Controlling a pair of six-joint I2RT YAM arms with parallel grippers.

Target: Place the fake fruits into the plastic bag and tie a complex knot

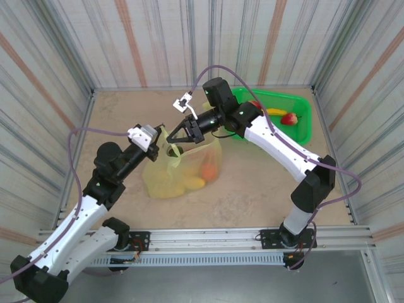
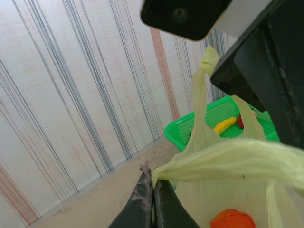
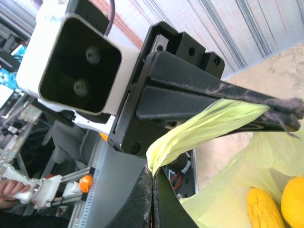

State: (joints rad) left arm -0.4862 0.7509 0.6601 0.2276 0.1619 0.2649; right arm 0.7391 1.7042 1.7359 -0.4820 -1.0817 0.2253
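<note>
Pinching the plastic bag (image 1: 183,173) by one handle: left pincer (image 2: 152,179) was clenched on one handle strand, right pincer (image 3: 152,179) clenched on the same strand. Both met just left of the green basket (image 1: 304,129). The bag sat on the tabletop left of the basket and nearer the arm bases, with an orange fruit (image 1: 209,170) and a yellow one (image 1: 192,183) inside. A banana (image 1: 276,112) and a red fruit (image 1: 290,118) lay in the basket. My read: loading wasn't finished. Next move called for freeing one pincer to fetch them, then crossing the handles.
</note>
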